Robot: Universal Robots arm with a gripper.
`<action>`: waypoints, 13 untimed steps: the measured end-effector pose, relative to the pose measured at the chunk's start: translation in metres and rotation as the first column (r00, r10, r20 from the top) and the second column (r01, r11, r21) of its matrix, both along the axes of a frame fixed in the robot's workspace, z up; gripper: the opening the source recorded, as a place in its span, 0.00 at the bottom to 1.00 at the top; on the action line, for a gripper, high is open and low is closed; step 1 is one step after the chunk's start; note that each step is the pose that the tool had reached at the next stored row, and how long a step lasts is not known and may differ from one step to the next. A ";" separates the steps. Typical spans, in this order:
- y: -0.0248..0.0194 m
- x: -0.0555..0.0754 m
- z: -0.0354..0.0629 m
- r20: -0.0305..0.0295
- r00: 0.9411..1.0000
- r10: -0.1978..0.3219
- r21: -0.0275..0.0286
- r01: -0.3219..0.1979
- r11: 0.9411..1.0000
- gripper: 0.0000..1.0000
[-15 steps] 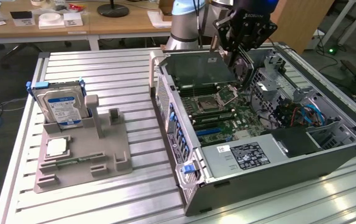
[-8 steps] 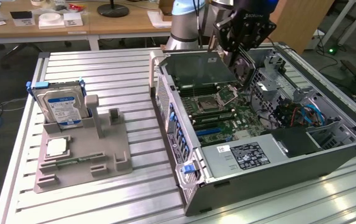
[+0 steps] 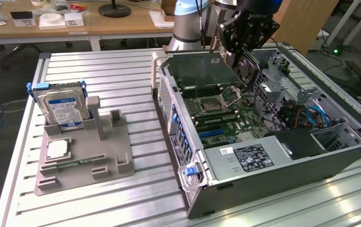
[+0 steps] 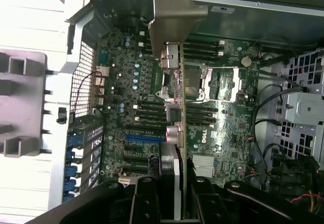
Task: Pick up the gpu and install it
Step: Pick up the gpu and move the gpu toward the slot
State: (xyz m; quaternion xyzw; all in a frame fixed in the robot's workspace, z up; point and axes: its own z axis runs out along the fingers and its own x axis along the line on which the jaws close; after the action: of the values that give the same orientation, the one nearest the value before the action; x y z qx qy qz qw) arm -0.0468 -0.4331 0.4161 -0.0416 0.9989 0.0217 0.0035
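Gpu [image 3: 202,71]: up in the air over the open computer case [image 3: 187,156], clear of the motherboard [image 3: 231,123], flat face tilted, not level. In the wrist view I saw it nearly edge-on, silver bracket at the far end, out by the case wall.

Hand [image 3: 240,54]: closed part-way on the card, a finger on each face, gripping near the end away from the bracket. Grip looked firm; no gap seen at the fingers [image 4: 147,198].

Step, as I judged it: carrying the card in over the board and lining it up.

Notes for doing it well:
- The blue slot [image 4: 144,138] and the dark slots beside it ran across the card's line in the wrist view. I judged the card not squared to them yet, so turn first and lower after.
- Take the tilt out before going down.
- Bracket should face the case's slotted rear wall.
- Stay off the processor socket [image 3: 221,101] and the blue cables [image 3: 310,116].
- Go slowly; a thin card could twist in the grip.

Off to the exterior view's left, on the worktop [image 3: 104,71]: hard drive [image 3: 63,109] upright in the grey holder [image 3: 85,161], well apart.
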 end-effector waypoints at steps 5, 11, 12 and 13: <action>0.0000 0.001 -0.0001 0.000 1.000 -0.025 0.000 0.025 1.000 0.28; 0.0000 0.005 -0.0002 0.000 0.999 -0.043 0.000 0.043 0.999 0.28; 0.0000 0.005 -0.0002 0.000 0.999 -0.045 0.000 0.045 0.999 0.28; 0.0000 0.006 -0.0002 0.000 0.999 -0.045 0.000 0.045 0.999 0.28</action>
State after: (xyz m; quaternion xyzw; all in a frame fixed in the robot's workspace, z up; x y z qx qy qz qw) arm -0.0406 -0.4331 0.4159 -0.0189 0.9996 0.0216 0.0040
